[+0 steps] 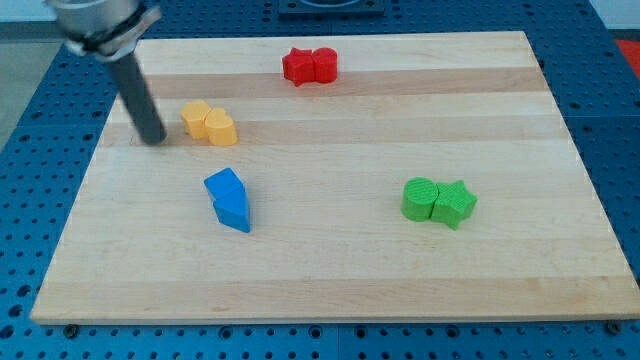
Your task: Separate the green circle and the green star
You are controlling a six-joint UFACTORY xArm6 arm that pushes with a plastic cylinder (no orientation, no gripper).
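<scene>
Green circle (420, 198) and green star (455, 204) sit touching at the lower right of the wooden tabletop (330, 270), the circle on the frame's left of the star. My tip (155, 139) rests at the upper left, just beside the yellow blocks (209, 122) and well apart from the green pair; there is no claw to report, only the rod. A clean split probably means crossing clear of the blue blocks (230, 199) and pushing into the seam between the two.

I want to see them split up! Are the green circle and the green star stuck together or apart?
Together. The green circle and the green star touch, no board showing between them. My tip is far off, beside the yellow blocks.
</scene>
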